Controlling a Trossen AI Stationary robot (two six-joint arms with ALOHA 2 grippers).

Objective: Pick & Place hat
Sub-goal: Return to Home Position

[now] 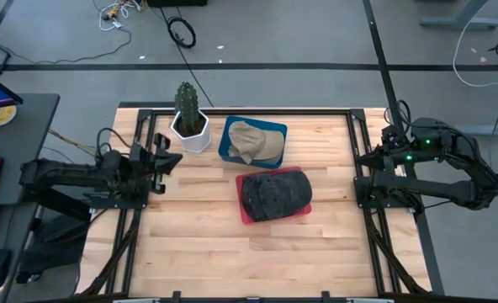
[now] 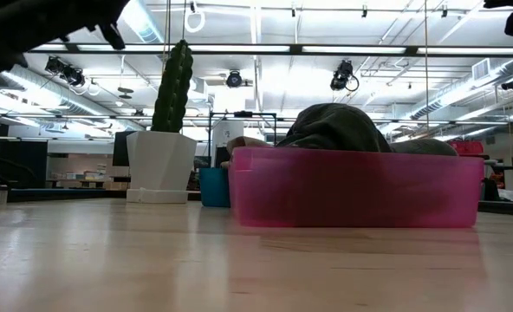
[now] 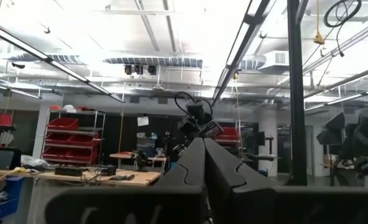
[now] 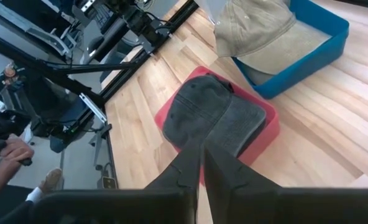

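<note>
Evidently homing: black cap [image 1: 274,194] sits in red bin [image 2: 352,195]; left claw [image 1: 172,159] and right claw [image 1: 364,157], both closed empty, only need parking.

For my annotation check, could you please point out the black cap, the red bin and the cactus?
black cap [image 1: 274,194]: high view, middle of its crown.
red bin [image 2: 352,189]: low view, its near wall.
cactus [image 1: 186,99]: high view, its green stem.

Past my right pincer [image 4: 201,149], its two dark fingers pressed together, I see a dark grey fabric cap [image 4: 212,118] heaped in a red plastic bin [image 4: 265,135] just ahead of the tips, and farther ahead a tan cap [image 4: 252,28] lying in a blue bin [image 4: 324,46].
</note>
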